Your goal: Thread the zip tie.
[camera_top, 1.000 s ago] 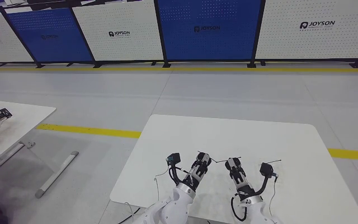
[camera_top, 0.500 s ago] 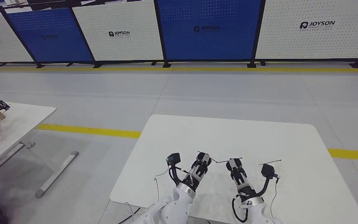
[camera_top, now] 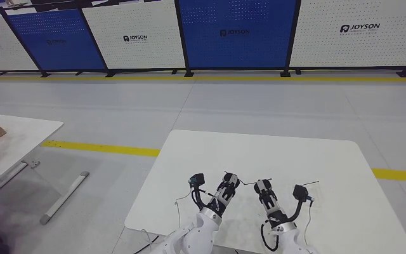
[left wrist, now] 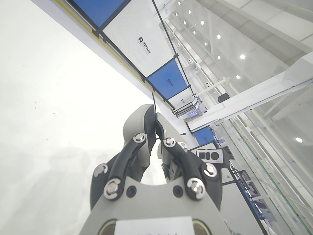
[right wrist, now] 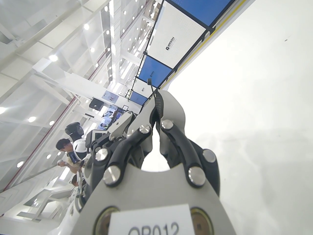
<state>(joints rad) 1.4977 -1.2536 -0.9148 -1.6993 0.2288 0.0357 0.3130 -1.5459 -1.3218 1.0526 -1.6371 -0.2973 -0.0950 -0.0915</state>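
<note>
Both left hand [left wrist: 155, 118] and right hand [right wrist: 156, 101] pinch the black zip tie [right wrist: 149, 82].

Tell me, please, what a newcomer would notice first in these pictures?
The left gripper and right gripper sit close together over the near part of the white table, each shut on a thin black zip tie running between them. In the right wrist view, the tie's small head pokes out beyond the grip.

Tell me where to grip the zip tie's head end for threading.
Probably the thin strap just below the zip tie's square head, coming from the strap side as the right gripper does, so the head stands clear of the gripper for the tail.
</note>
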